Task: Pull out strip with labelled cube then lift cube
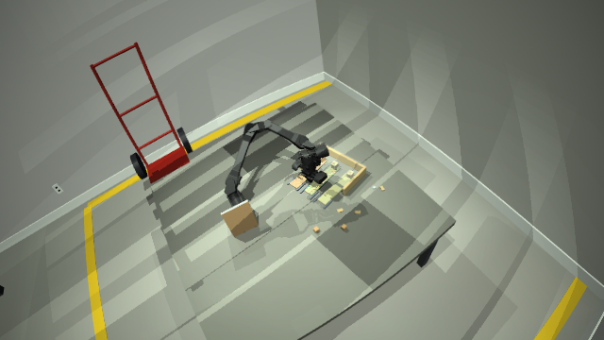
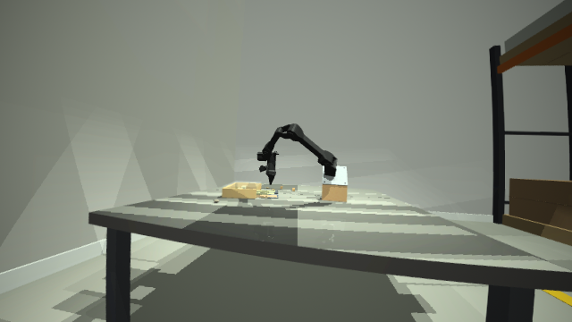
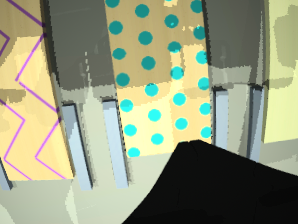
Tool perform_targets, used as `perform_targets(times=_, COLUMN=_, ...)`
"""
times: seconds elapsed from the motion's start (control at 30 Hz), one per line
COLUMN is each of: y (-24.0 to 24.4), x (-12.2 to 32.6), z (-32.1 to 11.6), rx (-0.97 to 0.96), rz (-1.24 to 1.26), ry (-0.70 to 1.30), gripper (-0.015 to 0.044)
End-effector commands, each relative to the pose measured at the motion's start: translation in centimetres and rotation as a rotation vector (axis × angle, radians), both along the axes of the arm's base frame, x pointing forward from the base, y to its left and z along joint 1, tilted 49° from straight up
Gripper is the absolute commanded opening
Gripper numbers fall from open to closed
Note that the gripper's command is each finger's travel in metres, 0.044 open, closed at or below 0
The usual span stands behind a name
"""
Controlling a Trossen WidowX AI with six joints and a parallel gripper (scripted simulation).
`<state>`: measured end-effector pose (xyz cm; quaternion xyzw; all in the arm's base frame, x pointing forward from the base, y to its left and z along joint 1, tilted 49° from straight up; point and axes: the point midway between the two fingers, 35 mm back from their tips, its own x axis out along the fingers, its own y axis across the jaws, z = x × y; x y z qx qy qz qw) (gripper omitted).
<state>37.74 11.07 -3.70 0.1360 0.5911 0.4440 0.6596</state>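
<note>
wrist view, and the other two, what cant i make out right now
- Cubes' labels: too small in the top view; beyond the wrist view's upper edge.
- Dotted strip: its far end is cut off by the wrist view's upper edge.
- Jaws' lower part: cut off by the wrist view's bottom edge.
- Strip patterns: too small in the exterior view.

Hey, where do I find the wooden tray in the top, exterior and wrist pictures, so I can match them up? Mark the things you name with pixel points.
Top: right of centre, the wooden tray (image 1: 355, 181) (image 2: 239, 192) sits just beyond the gripper (image 1: 319, 178) (image 2: 271, 182) (image 3: 188, 151).
Exterior: a little left of centre, on the table, left of the arm's base.
Wrist: not in it.
Shared landmark: the black gripper, at the bottom right in the wrist picture.
</note>
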Motion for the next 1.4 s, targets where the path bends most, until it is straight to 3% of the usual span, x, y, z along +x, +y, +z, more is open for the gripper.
perform_targets(times=0.0, y=0.7, x=-0.2, z=-0.7, rx=-0.001, rz=-0.001, ry=0.008, gripper=0.0)
perform_targets(times=1.37, y=4.4, x=-0.9, z=-3.6, rx=0.003, rz=0.0, ry=0.01, gripper=0.0)
